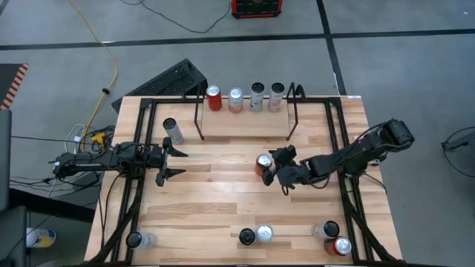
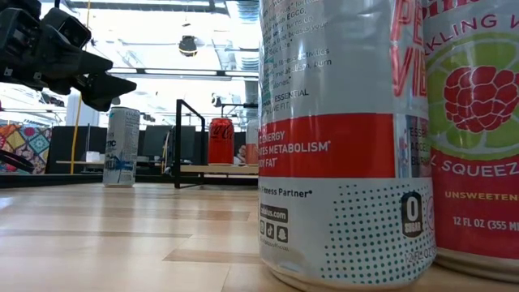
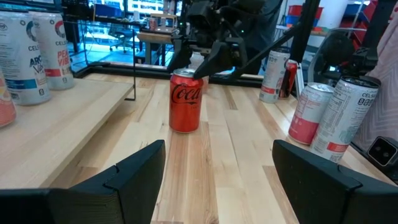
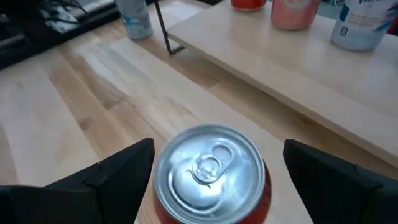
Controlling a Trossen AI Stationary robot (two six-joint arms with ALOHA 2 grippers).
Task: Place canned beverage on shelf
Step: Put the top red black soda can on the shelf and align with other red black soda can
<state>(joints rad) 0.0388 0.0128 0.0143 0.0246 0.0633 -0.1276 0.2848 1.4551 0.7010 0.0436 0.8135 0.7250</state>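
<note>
Right gripper [image 1: 276, 169], jaws spread wide, poised over upright red cola can [image 1: 263, 165] mid-table, short of low black wire shelf [image 1: 245, 126]; approach step, descent and closing judged next.

Grey concrete floor [image 1: 401, 81] with dark seam lines, yellow cable [image 1: 99, 41] snaking far left, bright ceiling lights [image 2: 188, 45] overhead.
</note>
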